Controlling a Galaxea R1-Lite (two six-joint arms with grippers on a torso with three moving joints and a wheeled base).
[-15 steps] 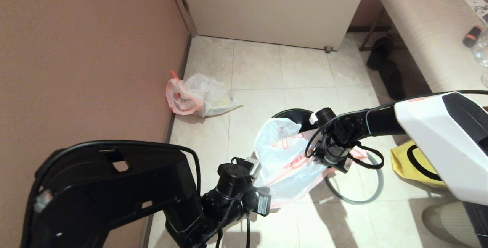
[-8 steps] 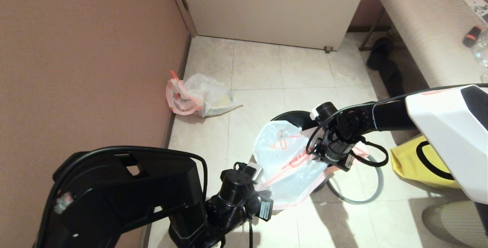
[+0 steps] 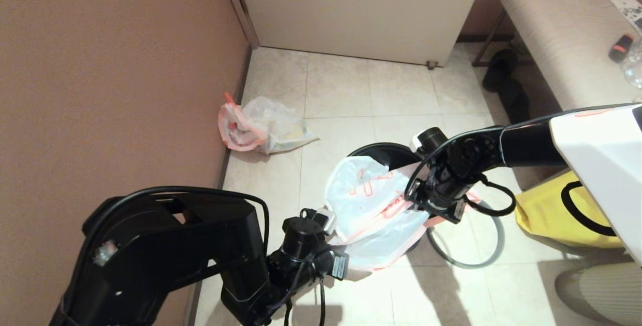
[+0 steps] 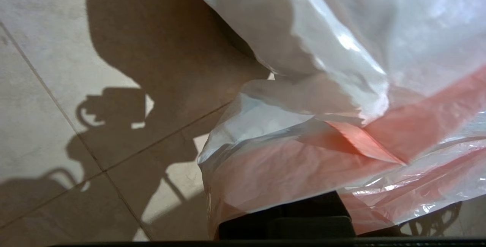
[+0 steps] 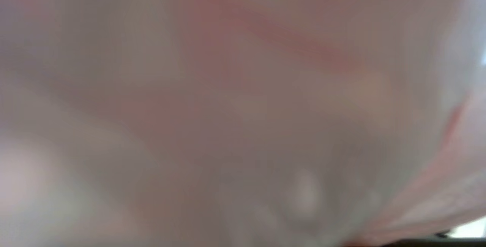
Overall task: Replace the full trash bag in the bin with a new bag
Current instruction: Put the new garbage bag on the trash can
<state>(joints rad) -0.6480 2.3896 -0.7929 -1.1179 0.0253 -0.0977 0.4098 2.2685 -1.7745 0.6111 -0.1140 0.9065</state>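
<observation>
The new bag (image 3: 373, 208), white with pink-red handles and red print, hangs stretched between my two grippers over the near side of the black bin (image 3: 383, 153). My left gripper (image 3: 335, 226) is shut on the bag's near edge; in the left wrist view the plastic (image 4: 303, 155) drapes over the dark fingers (image 4: 303, 220). My right gripper (image 3: 420, 201) grips the pink edge on the bag's right side. Bag plastic (image 5: 243, 110) fills the right wrist view. The full trash bag (image 3: 263, 128) lies on the floor by the left wall.
The bin's grey ring (image 3: 464, 266) lies on the tiles right of the bin. A big yellow bag (image 3: 549, 215) sits further right. A padded bench (image 3: 556, 40) and black slippers (image 3: 506, 85) are at the back right; a brown wall (image 3: 100, 65) runs along the left.
The left gripper has moved a little to the left, and the right gripper has risen and moved a little to the right. The bag has spread wider and covers no more of the bin's mouth.
</observation>
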